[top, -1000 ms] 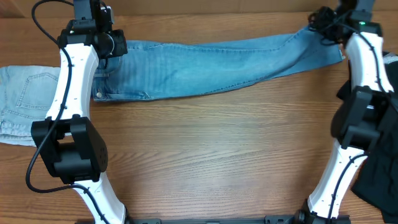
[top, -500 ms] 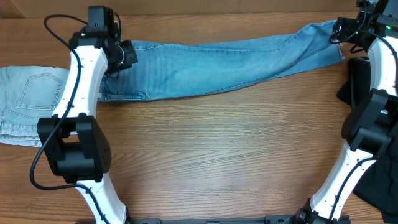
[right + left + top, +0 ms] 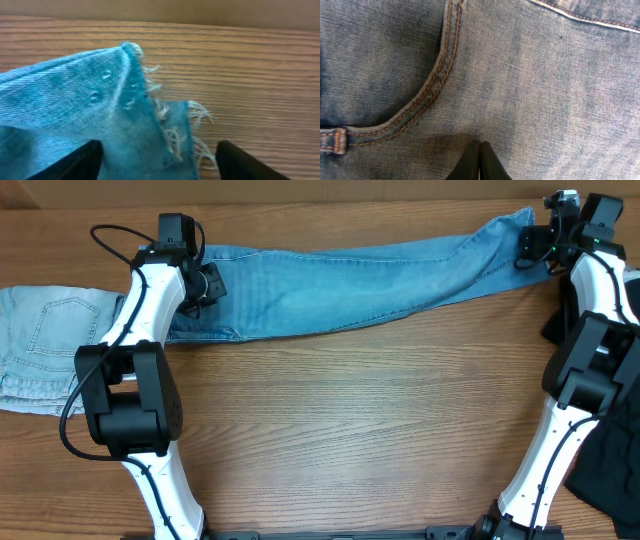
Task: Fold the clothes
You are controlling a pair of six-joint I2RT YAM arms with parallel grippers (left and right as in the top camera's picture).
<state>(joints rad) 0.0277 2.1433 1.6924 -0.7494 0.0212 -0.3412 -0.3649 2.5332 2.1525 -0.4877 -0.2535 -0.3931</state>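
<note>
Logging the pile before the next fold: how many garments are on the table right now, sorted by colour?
Medium-blue jeans: 1
Pale light-blue jeans: 1
Black garment: 1, showing as two patches at the right edge; I cannot tell if they are separate pieces
Total: 3

You look straight down on a brown wooden bench (image 3: pixel 350 430), its grain running from 9 to 3 o'clock across the whole view. At 12 o'clock a paler tan band (image 3: pixel 300 190) runs along the bench's far edge. From the right wrist it shows plain and smooth; wall or board, you cannot tell. The light is even and soft, with only faint shadows on the wood.
</note>
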